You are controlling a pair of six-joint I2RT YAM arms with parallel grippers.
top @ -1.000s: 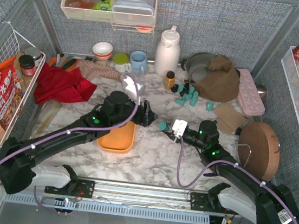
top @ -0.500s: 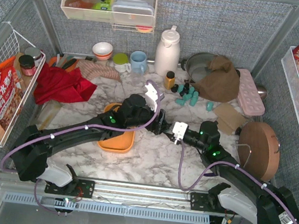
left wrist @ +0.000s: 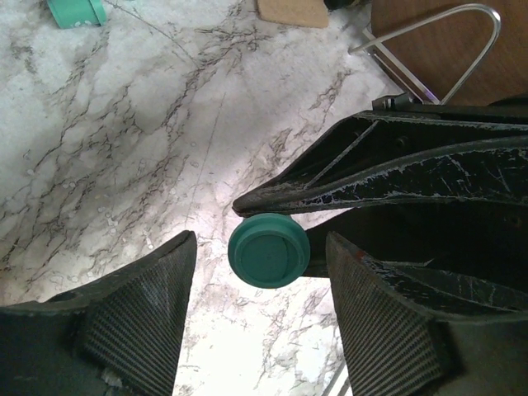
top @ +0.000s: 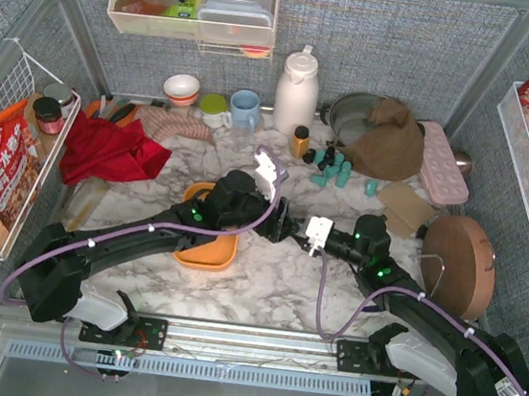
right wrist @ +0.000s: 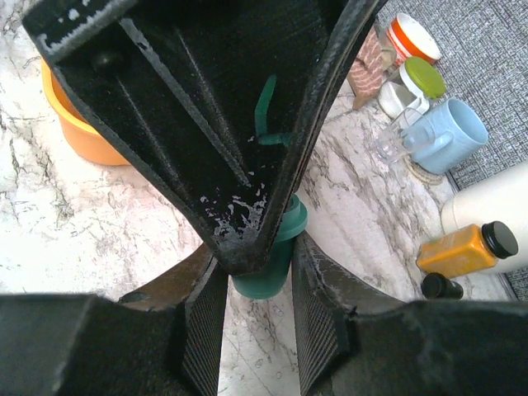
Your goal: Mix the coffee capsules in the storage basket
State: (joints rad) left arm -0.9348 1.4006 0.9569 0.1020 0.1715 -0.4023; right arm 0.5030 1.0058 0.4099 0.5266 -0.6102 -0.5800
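- Left wrist view: the left pincer stands wide open, one finger on each side of a teal capsule, with a gap on both sides, so it grips nothing yet.
- Right wrist view: the right pincer is partly closed on that same teal capsule, pinching its body. One dark finger of the left pincer crosses just above it.
- Top external view: a second ago the left pincer hung over the bare counter, to the right of the storage basket. It has since swung towards 3 o'clock, and now meets the right pincer nose to nose above the marble counter.
- The right arm has barely shifted in that time, and its grip has not changed.
- My reading is that a hand-over is under way: the left fingers must close on the capsule before the right ones let go.
- The basket sits at about 8 o'clock from the meeting point, mostly hidden under the left arm; what it holds cannot be told.
- Farther off, at about 1 o'clock, the loose capsules lie on the counter well apart from the basket, so much of the task is left.
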